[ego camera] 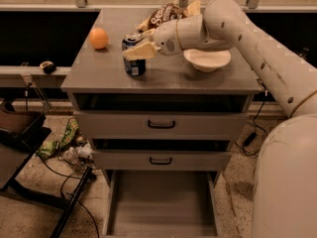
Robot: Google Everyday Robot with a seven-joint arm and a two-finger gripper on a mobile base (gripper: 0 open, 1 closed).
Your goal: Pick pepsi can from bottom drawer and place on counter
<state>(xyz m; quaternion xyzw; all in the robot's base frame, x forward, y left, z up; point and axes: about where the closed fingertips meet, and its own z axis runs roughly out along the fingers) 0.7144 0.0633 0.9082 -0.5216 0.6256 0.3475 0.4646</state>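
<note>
The dark-blue pepsi can stands upright on the grey counter, in its left-middle part. My gripper reaches in from the right and is opening around the can's upper half, with one pale finger across its front. The can's base looks level with the counter top. The bottom drawer is pulled open below, and its flat floor shows nothing in it.
An orange sits on the counter left of the can. A white bowl sits to the right, under my arm, and a snack bag lies behind. The two upper drawers are closed. Cables and litter lie on the floor at left.
</note>
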